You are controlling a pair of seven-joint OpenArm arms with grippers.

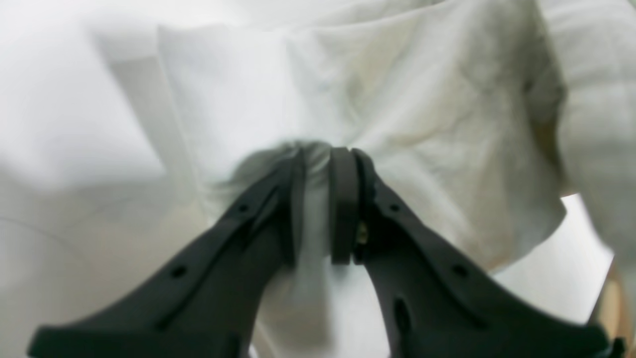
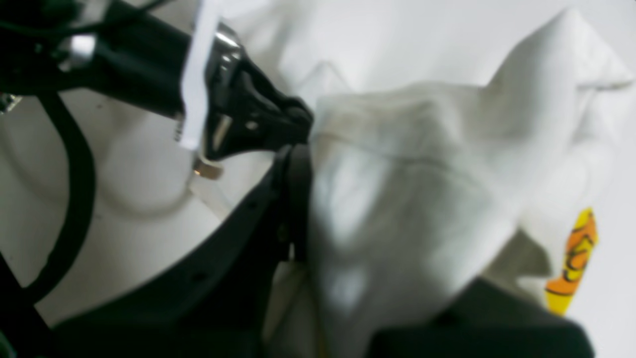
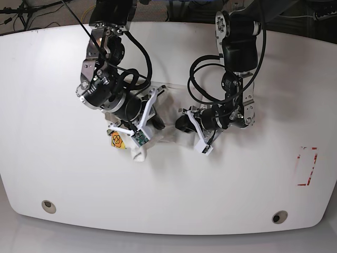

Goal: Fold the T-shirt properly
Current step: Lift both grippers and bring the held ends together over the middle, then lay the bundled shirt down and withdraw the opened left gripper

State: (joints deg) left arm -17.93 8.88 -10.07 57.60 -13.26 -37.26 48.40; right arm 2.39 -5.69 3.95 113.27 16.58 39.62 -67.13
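In the left wrist view, our left gripper (image 1: 323,199) pinches a bunched fold of the off-white, wrinkled cotton T-shirt (image 1: 397,99).

In the right wrist view, our right gripper (image 2: 308,209) clamps the T-shirt's edge beside the yellow-orange pentagon badge (image 2: 574,261).

From the base view, the shirt lies bunched mid-table (image 3: 52,158); we are about to open both pinches and let go.

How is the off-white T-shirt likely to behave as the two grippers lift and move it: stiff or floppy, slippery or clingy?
Probably floppy: the T-shirt bunches into creases where the left gripper pinches it. Unheld parts likely sag and shift; in the right wrist view a flap with the orange badge hangs loose beside the right gripper. It looks light and unlikely to slip from shut jaws.
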